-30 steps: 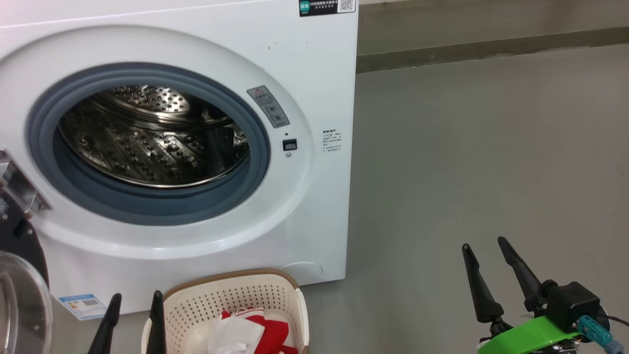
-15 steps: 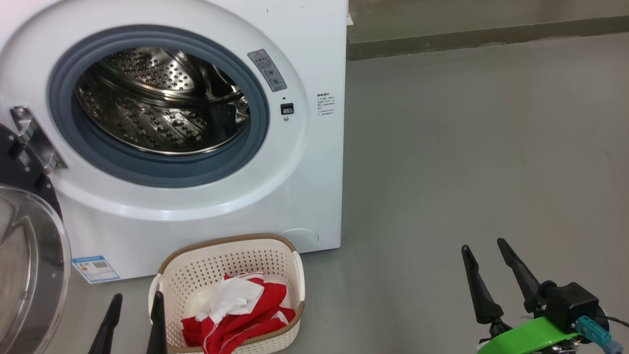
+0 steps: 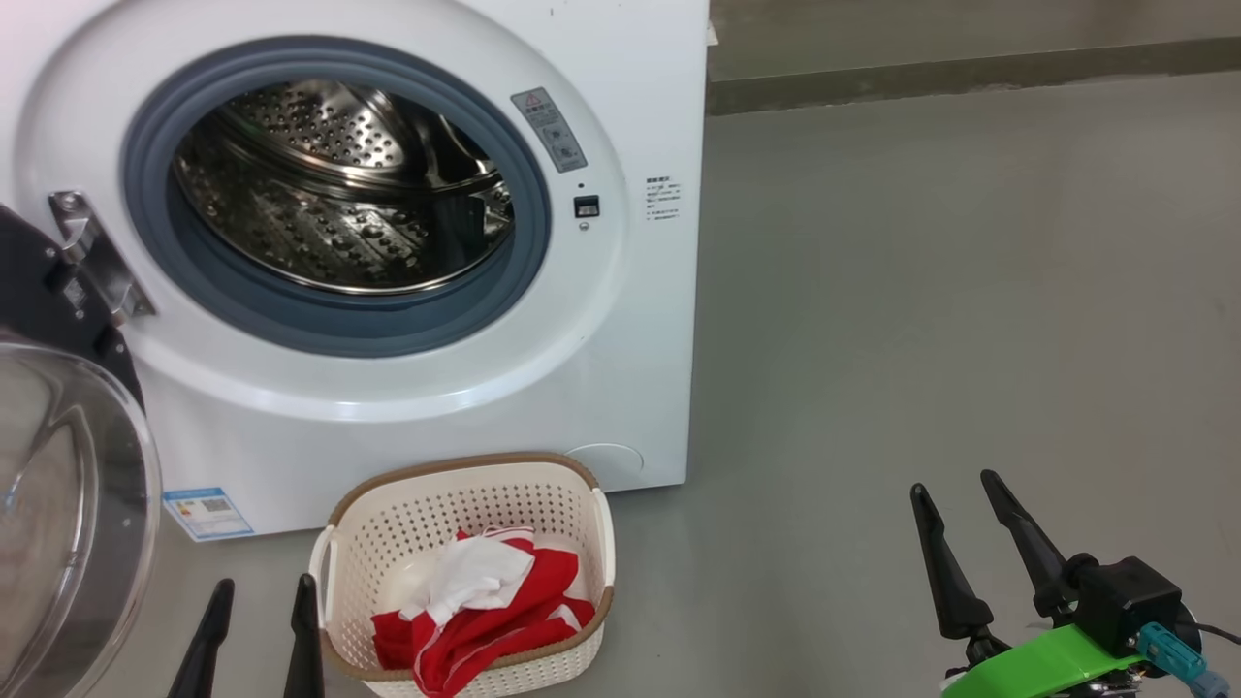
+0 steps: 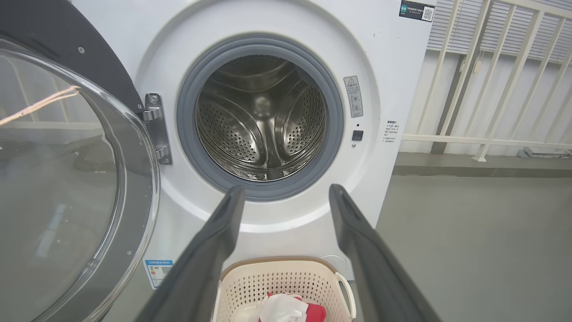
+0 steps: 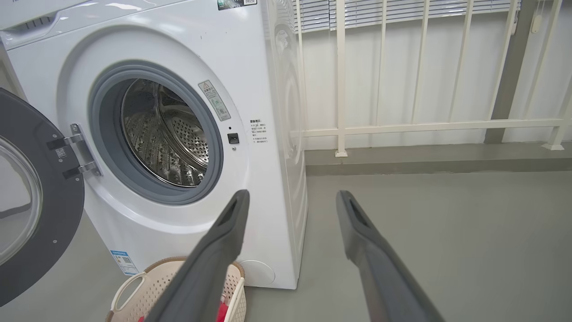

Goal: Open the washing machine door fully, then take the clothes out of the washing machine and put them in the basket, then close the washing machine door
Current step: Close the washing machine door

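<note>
Door (image 3: 68,485) first, at the far left: it hangs swung wide on its hinge (image 3: 92,257) with the glass bowl bulging out. That leaves the washer's mouth free for reaching in and, by my reading, makes closing the one step left. Just right of it the left gripper (image 3: 267,586) hovers low between door and basket, its two fingers parted all the way and holding nothing. This looks the wrong side from which to push the door shut. Next comes the washer (image 3: 620,368), its drum (image 3: 339,204) bare steel. Below the mouth, on the floor (image 3: 921,291) close in front of the washer, stands the basket (image 3: 465,463), placed so garments come out and drop straight in. The clothes (image 3: 485,606) lie heaped inside it, red with a white fold on top. Far right, well apart from all this, the right gripper (image 3: 953,483) hangs over open floor, fingers spread and empty. The head view looks down on the whole heap but catches the drum at a slant. The left wrist view looks straight in to the drum's back wall and cuts off most of the heap. The right wrist view takes the washer at an angle, giving its side panel and a white railing (image 5: 339,89) behind.
</note>
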